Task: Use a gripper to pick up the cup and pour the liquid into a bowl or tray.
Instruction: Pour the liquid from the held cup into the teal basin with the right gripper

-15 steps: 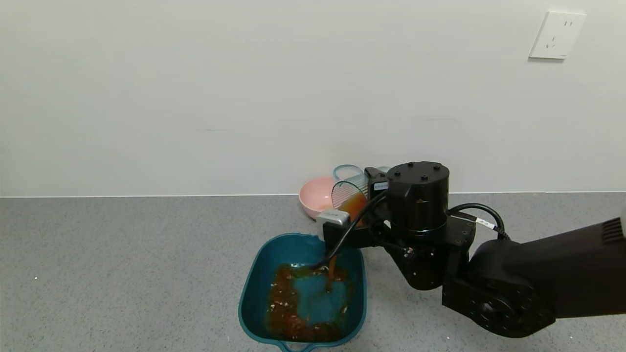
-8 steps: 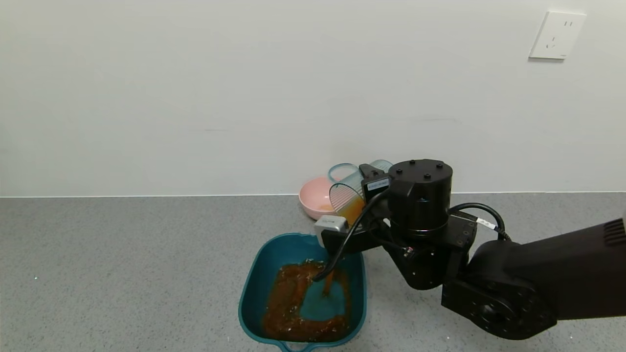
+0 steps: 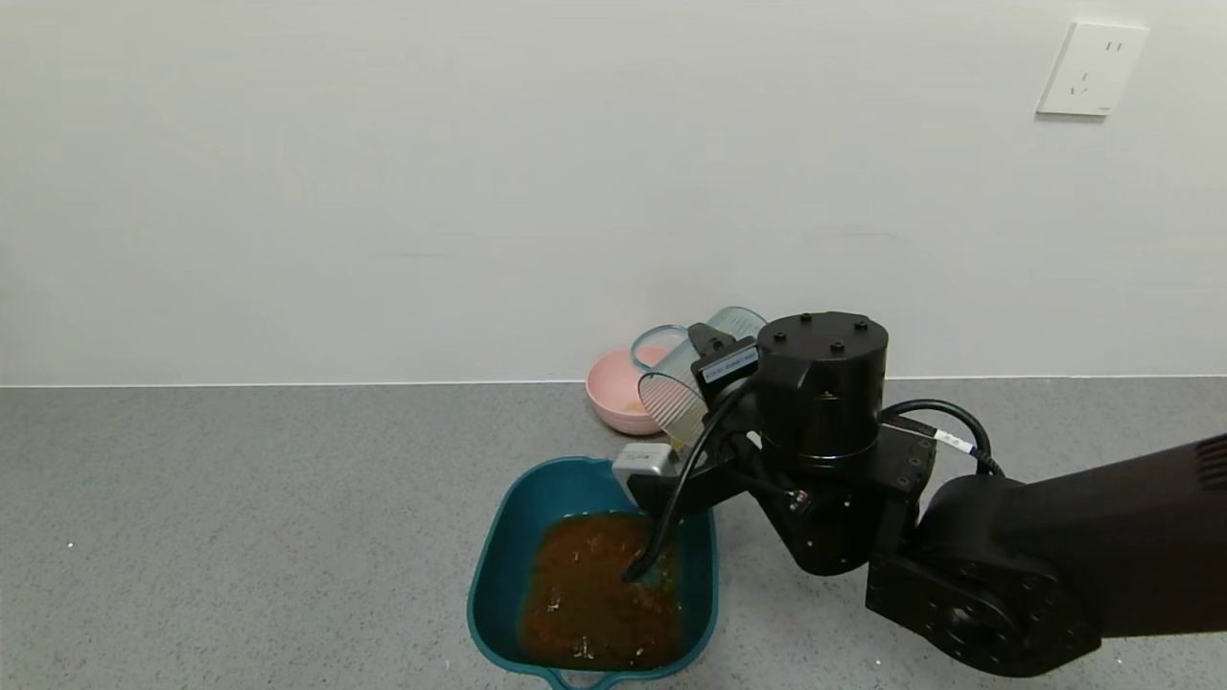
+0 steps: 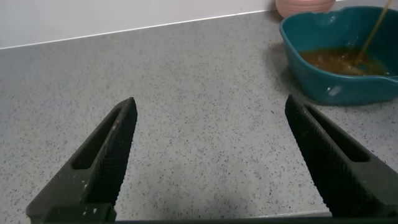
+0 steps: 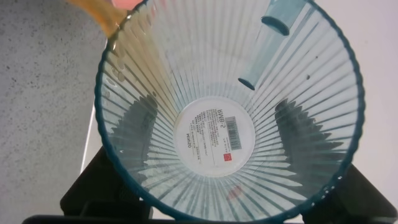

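The cup (image 3: pixel 682 383) is held tipped far over, mouth down toward the tray (image 3: pixel 500 556), above the tray's far right corner and in front of the pink bowl (image 3: pixel 613 385). It is clamped by the right hand (image 3: pixel 714 369), whose fingers (image 5: pixel 134 140) are seen through the ribbed wall pressing on opposite sides (a printed label sits on the cup's base). Almost no liquid is left inside: only a thin amber streak (image 5: pixel 102 15) is seen leaving the rim in the right wrist view. The liquid (image 3: pixel 594 599) is pooled reddish-brown over most of the tray's floor, with small pale specks on its surface, and a thin stream (image 4: pixel 368 34) is seen falling into it from the left wrist view. The tray rests on the grey speckled counter (image 3: pixel 240 517), its loop handle toward the robot. The held cup's clear handle is seen by the pink bowl. The left hand (image 4: pixel 208 155) is parked low over the counter, well apart from the tray, its fingers spread wide and holding nothing.
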{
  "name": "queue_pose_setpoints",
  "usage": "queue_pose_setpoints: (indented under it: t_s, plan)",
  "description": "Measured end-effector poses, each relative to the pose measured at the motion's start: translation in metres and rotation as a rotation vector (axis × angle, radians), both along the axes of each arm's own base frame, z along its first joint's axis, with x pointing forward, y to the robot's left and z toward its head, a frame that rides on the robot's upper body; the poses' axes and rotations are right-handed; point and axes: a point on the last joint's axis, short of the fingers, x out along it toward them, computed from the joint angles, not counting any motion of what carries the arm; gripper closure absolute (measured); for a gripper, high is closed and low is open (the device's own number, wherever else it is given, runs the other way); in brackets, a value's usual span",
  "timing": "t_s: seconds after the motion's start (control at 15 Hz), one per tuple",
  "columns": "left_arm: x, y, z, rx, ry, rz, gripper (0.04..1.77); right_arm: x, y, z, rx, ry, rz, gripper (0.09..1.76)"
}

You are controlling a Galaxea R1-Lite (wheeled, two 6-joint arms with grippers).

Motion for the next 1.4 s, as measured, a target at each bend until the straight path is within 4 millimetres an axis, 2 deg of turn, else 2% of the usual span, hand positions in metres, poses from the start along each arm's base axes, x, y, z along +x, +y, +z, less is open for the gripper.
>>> queue_pose_setpoints:
  t_s: [0.4, 0.8, 1.2, 1.4]
  plan:
    - [0.000, 0.000, 0.000, 0.000, 0.000, 0.000, 0.09, -0.005, 0.005, 0.001, -0.069, -0.020, 0.028, 0.51]
    - [0.000, 0.000, 0.000, 0.000, 0.000, 0.000, 0.09, -0.007, 0.007, 0.005, -0.038, -0.034, 0.013, 0.51]
    - [0.000, 0.000, 0.000, 0.000, 0.000, 0.000, 0.09, -0.024, 0.020, 0.006, 0.253, 0.000, -0.085, 0.51]
    - [0.000, 0.000, 0.000, 0.000, 0.000, 0.000, 0.09, -0.027, 0.020, 0.008, 0.395, 0.014, -0.129, 0.51]
